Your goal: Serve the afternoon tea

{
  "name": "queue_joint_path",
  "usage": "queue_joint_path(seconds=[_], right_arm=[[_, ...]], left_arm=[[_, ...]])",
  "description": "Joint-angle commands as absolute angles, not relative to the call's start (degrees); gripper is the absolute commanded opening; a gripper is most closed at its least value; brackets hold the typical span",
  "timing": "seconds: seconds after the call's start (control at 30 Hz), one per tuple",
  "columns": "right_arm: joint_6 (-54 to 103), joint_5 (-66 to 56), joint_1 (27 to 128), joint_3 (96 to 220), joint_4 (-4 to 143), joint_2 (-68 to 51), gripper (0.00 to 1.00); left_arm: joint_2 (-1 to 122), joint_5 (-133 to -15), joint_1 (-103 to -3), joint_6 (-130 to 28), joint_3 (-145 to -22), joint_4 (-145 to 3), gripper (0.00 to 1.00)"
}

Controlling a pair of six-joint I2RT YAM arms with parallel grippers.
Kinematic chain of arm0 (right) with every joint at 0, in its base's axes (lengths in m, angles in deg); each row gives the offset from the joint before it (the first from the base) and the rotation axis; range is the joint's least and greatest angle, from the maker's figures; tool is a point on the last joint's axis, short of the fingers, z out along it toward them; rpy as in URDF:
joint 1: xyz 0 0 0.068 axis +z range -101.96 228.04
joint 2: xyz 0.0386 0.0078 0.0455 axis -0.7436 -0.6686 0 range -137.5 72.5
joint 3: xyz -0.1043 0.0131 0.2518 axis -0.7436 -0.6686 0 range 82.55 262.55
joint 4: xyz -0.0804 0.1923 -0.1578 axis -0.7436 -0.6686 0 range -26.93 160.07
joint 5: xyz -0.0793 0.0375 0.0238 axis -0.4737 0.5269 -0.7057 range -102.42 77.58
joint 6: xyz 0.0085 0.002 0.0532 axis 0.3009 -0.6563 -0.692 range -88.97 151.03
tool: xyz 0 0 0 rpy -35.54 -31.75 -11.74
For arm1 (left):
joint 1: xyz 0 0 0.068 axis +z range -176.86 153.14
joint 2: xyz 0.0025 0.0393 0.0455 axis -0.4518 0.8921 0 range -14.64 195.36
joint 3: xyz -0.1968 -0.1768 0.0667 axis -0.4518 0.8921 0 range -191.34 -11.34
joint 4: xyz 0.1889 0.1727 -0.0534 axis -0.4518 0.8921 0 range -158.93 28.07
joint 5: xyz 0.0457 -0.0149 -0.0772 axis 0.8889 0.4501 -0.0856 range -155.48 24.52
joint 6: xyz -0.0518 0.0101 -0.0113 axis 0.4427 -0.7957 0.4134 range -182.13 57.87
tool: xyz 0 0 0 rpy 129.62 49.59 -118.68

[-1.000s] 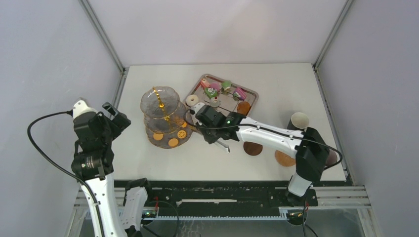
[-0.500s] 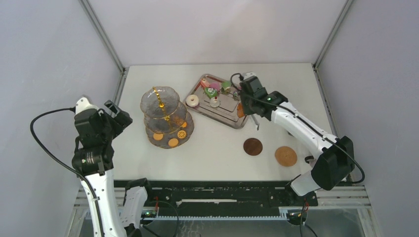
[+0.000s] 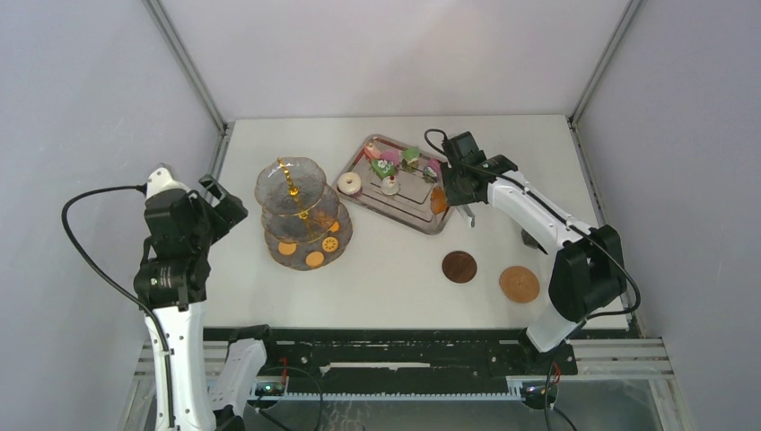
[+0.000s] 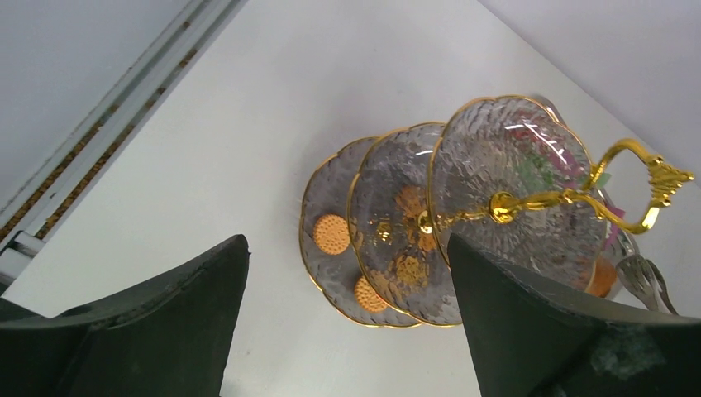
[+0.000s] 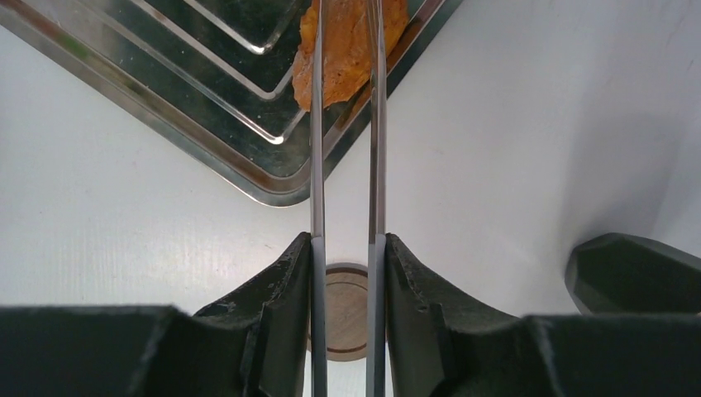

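The three-tier glass stand (image 3: 301,215) with its gold pole (image 4: 529,201) stands left of centre. Orange cookies (image 3: 314,259) lie on its bottom tier and show in the left wrist view (image 4: 331,234). My left gripper (image 3: 224,202) is open and empty, left of the stand, which shows between its fingers (image 4: 347,273). My right gripper (image 3: 453,190) is shut on the metal tongs (image 5: 317,124). The tongs' arms straddle a lumpy orange-brown piece of food in the tray's right corner (image 3: 439,199). Colourful cakes (image 3: 386,166) and a white donut (image 3: 349,183) lie in the tray.
The steel tray (image 3: 422,220) sits at the back centre. Two brown coasters (image 3: 459,267) (image 3: 520,284) lie on the table in front of it; one shows below my right gripper (image 5: 347,310). A dark object (image 5: 632,273) stands to the right, mostly hidden by the arm.
My right arm has swung with the tongs from beside the stand back to the tray's right corner. My left gripper has shifted slightly toward the stand.
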State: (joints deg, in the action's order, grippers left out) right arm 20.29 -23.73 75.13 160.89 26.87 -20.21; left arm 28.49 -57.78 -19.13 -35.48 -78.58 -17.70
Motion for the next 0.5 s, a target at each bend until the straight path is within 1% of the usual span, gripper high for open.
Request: queue_joint_path(seconds=[0.0, 0.13, 0.3, 0.47], right_arm=[[19.96, -22.98, 74.86, 161.79, 28.39, -18.42, 0.41], [19.57, -22.50, 74.72, 160.30, 28.79, -17.89, 0.42], [18.70, -20.20, 73.97, 158.53, 29.56, -17.50, 0.48], [18.16, -18.89, 73.57, 157.49, 30.42, -18.20, 0.49]], left_arm=[[28.56, -52.98, -19.37, -37.10, -81.50, -17.51, 0.94], [27.91, -52.23, -19.30, -37.24, -80.52, -17.56, 0.94], [28.02, -52.55, -19.37, -37.07, -79.42, -18.01, 0.95], [28.02, -52.95, -19.38, -36.99, -79.15, -18.32, 0.94]])
